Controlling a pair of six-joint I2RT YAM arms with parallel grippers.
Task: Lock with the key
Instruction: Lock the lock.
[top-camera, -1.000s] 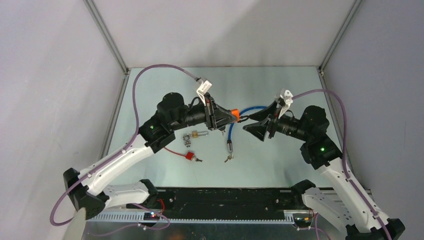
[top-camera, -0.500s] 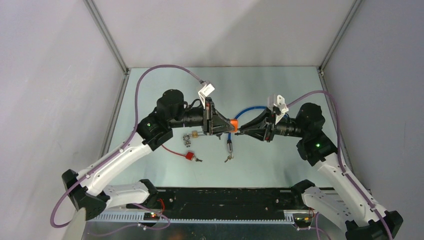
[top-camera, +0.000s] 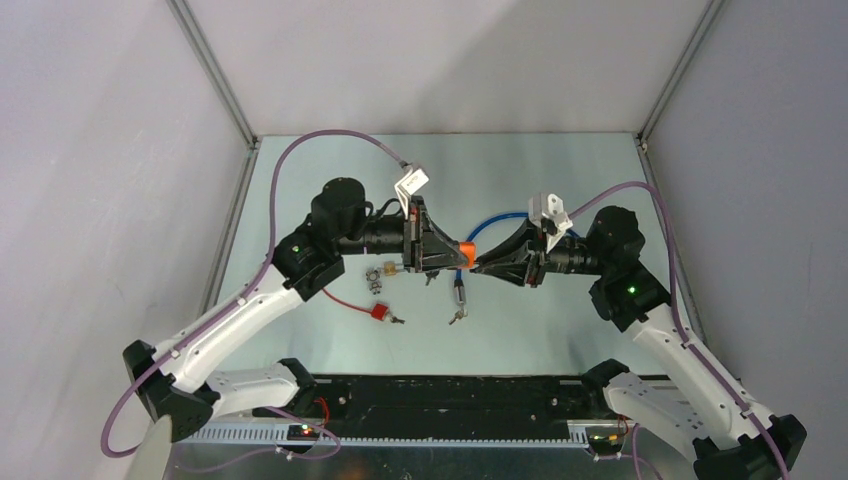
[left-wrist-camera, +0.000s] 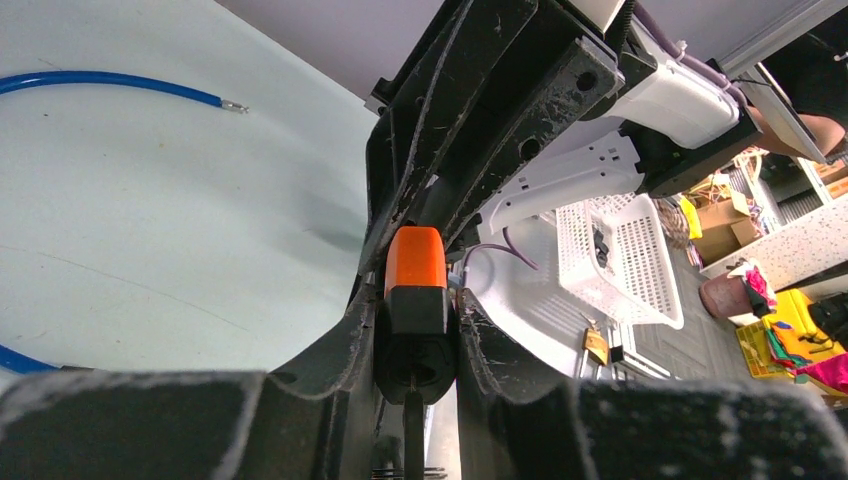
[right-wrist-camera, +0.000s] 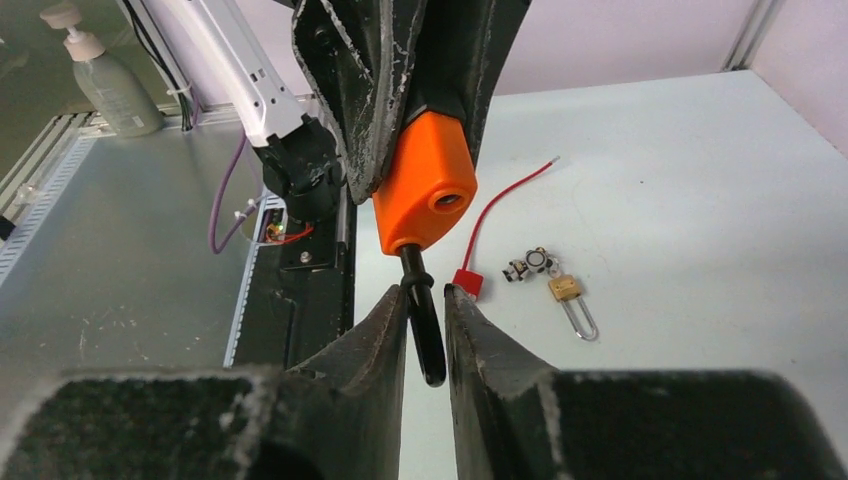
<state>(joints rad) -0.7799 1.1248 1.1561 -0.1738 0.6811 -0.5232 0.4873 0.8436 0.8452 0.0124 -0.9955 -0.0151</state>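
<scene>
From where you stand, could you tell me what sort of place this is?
Probably a robotics lab test cell: the pale table is boxed in by plain panels on aluminium posts, and the wrist views show a white basket and a pump bottle beyond it.

text: none legible | labels, brands: none legible | numbers, signs: none legible

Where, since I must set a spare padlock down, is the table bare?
Far strip between back wall and blue cable; near patch between cable end and right arm. Crowded: brass padlock, red cable lock, by the orange lock.
</scene>
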